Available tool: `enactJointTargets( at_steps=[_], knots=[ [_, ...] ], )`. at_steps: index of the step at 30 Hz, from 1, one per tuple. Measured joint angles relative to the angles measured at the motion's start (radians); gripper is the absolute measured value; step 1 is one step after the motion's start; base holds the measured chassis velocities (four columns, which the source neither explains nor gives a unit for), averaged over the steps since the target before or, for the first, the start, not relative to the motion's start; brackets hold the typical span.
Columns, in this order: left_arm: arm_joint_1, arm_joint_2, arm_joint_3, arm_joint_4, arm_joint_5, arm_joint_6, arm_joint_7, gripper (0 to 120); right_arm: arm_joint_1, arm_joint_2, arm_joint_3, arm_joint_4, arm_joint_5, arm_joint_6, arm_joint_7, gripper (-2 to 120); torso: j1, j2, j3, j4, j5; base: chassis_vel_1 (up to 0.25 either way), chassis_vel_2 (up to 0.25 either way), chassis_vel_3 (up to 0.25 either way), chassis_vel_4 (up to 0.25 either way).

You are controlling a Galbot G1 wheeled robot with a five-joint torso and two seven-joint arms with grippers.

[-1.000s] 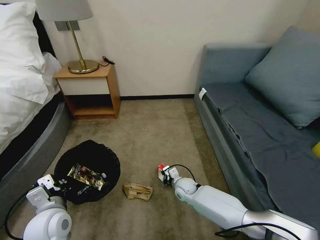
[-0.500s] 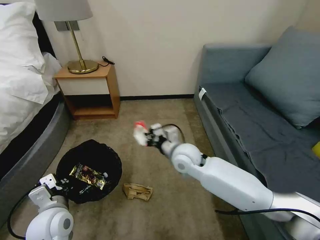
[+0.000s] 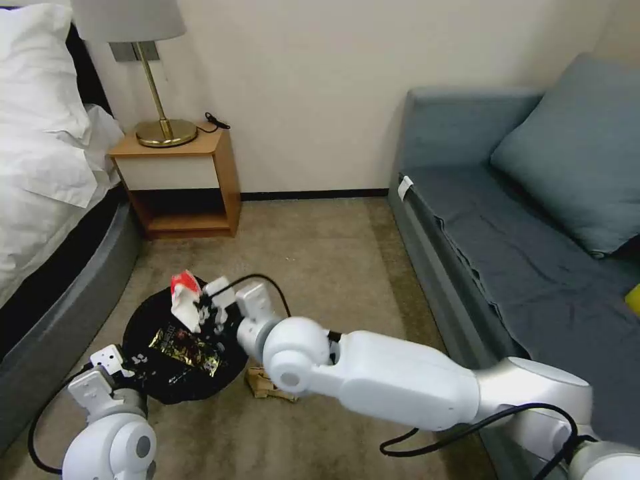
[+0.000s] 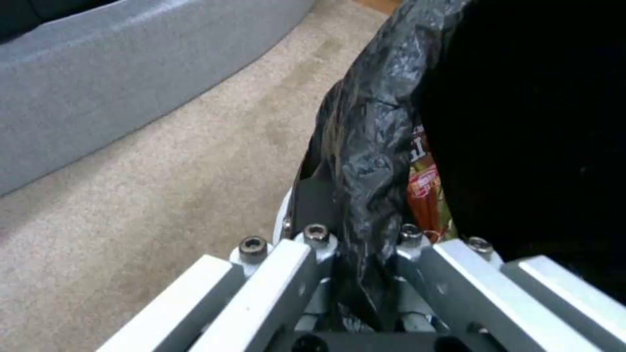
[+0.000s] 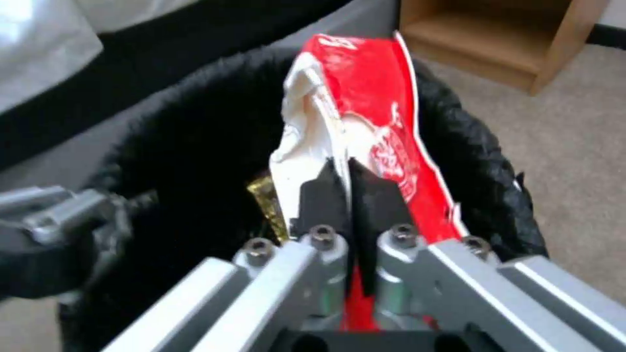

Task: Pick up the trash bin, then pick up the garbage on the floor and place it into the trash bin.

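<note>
The trash bin (image 3: 155, 390), lined with a crinkly black bag, is held up off the carpet at the lower left. My left gripper (image 3: 125, 363) is shut on its near rim, and the left wrist view shows the bag (image 4: 365, 146) pinched between the fingers. My right gripper (image 3: 202, 311) hangs over the bin's far side, shut on the red-white crumpled packet (image 3: 183, 295), which stands up from the fingers (image 5: 375, 205) above the bin's mouth (image 5: 195, 146). A yellow-brown snack wrapper (image 3: 187, 348) lies inside the bin. Crumpled tan paper (image 3: 257, 387) lies on the floor beside the bin, half hidden by my right arm.
A bed (image 3: 47, 200) runs along the left, close to the bin. A wooden nightstand (image 3: 193, 180) with a brass lamp (image 3: 160, 130) stands at the back wall. A grey-blue sofa (image 3: 520, 253) lines the right. Open carpet (image 3: 320, 253) lies between them.
My right arm lifted the red-white packet off the carpet and swung it left, from mid-floor to above the bin. The left gripper kept its hold on the bin's rim.
</note>
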Motion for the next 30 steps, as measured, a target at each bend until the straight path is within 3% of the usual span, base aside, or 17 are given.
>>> enactJointTargets(
  at_steps=[17, 21, 22, 25, 30],
  knots=[
    [-0.005, -0.001, -0.001, 0.007, -0.001, 0.0, 0.0, 3, 0.006, -0.033, 0.014, 0.05, -0.03, 0.006, -0.029, 64, 0.0, 0.0, 0.0, 0.0, 0.0002, 0.0, 0.0, 0.0, 0.0],
    [-0.008, -0.002, -0.003, 0.009, -0.002, -0.001, 0.0, 3, 0.048, -0.073, 0.055, 0.012, -0.152, 0.038, -0.123, 83, 0.0, 0.0, 0.0, 0.0, 0.0003, 0.0, 0.0, 0.0, 0.0],
    [-0.008, -0.002, -0.003, 0.009, -0.002, -0.001, 0.0, 3, 0.048, -0.073, 0.055, 0.012, -0.152, 0.038, -0.123, 83, 0.0, 0.0, 0.0, 0.0, 0.0003, 0.0, 0.0, 0.0, 0.0],
    [-0.007, 0.002, -0.017, 0.009, -0.009, -0.001, 0.001, 3, 0.093, -0.132, 0.057, -0.106, -0.301, 0.062, -0.262, 97, 0.0, 0.0, 0.0, -0.0001, 0.0003, 0.0, 0.0, 0.0, 0.0],
    [-0.004, 0.006, -0.034, 0.007, -0.02, -0.002, 0.003, 3, 0.115, -0.205, 0.001, -0.228, -0.443, 0.047, -0.369, 100, 0.0, 0.0, 0.0, -0.0002, 0.0004, 0.0, 0.0, 0.0, 0.0]
  ],
)
